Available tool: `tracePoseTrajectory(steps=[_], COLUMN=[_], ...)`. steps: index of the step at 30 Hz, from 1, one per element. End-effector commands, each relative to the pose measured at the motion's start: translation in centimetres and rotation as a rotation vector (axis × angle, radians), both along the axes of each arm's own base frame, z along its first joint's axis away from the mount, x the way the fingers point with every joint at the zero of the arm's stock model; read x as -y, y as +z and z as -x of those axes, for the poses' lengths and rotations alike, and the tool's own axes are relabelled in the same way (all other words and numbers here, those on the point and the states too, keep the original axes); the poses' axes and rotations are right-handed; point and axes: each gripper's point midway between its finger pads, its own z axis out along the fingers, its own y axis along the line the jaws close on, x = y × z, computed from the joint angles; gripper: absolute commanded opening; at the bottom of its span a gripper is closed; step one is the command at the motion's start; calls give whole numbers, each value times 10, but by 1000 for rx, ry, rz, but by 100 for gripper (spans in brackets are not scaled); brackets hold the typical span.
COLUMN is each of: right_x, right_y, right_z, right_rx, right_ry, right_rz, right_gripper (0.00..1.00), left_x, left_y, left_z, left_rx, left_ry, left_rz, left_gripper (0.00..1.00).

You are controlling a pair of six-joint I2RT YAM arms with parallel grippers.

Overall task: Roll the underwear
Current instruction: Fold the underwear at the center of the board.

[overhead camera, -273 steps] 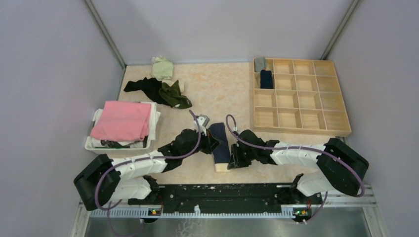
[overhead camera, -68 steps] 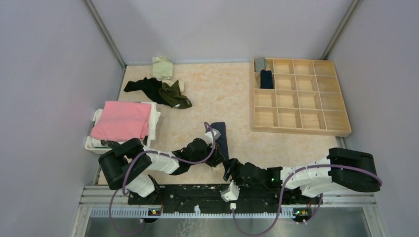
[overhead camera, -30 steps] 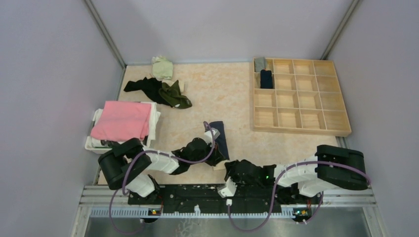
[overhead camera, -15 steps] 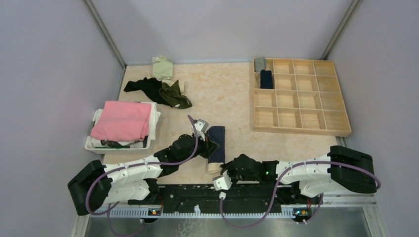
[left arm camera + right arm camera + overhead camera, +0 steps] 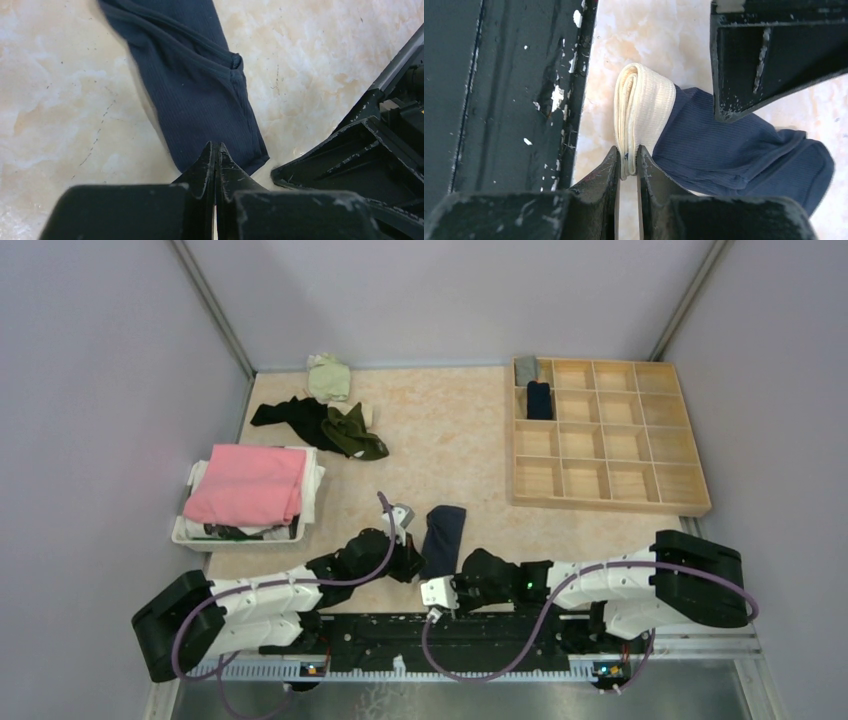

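Change since earlier: both arms have swung nearer the table's near edge; the navy underwear point(image 5: 442, 530) now lies as a narrow folded strip, shifted slightly right, with the grippers gathered at its near end.

Underwear position: centre of the table, near edge, lying lengthwise from near to far, between the two grippers. In the right wrist view its beige waistband point(image 5: 640, 102) is doubled over at the near end, just beside the black base rail point(image 5: 504, 95).

Right gripper point(image 5: 627, 157): jaws nearly closed, pinching the edge of the waistband. Judged purpose: to hold the thick end as the starting core of a roll.

Left gripper point(image 5: 215, 155): jaws pressed together, tips meeting at the strip's near corner. I cannot tell whether any cloth is caught between them. Judged purpose: to pin or steady the fabric so the strip stays narrow.

Step in hand: probably the start of rolling from the waistband end towards the far end.

Other underwear: a dark and olive heap point(image 5: 330, 425) and a pale green piece point(image 5: 327, 375) wait at the far left, well apart from the arms.

Wooden tray point(image 5: 640, 495): far right, a grid of compartments. A grey roll point(image 5: 525, 370) and a navy roll point(image 5: 538, 398) stand in its far left compartments, likely where finished rolls go.

White basket point(image 5: 240, 536): left side, holding a folded pink cloth point(image 5: 247, 483).
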Motion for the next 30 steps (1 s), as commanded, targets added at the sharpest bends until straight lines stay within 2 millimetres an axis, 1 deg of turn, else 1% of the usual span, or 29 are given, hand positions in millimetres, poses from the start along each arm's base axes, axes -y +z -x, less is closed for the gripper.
tracePoseTrajectory(steps=[1,4,8,13,15,16,20,30], right_x=[-20,-21,-22,-19,-15,-14,-9,3], right_y=[17,15,14,13,9,7,-1,-25], right_z=[7,10,11,9,6,6,2,-12], right_rx=[-172,-246,-352,-483,-514,-540,-615,-766], right_ry=[-67,-100,-149,-230,-269,-286,-357,-536], right_rz=[-95,-116,-151,-210,-228,-235,-242,-175], right_gripper=[0,0,0,0,0,0,0,0], left_x=[-1,-4,-4,-4,-3,-4,-4,-2], left_y=[5,-1,-2,6,10,12,13,21], left_z=[3,5,6,3,2,-3,-7,-10], left_rx=[-6,-20,-27,-9,-2,11,23,32], left_ry=[4,9,7,14,12,31,37,47], left_rz=[38,25,19,19,20,14,-1,7], left_gripper=[0,0,0,0,0,0,0,0])
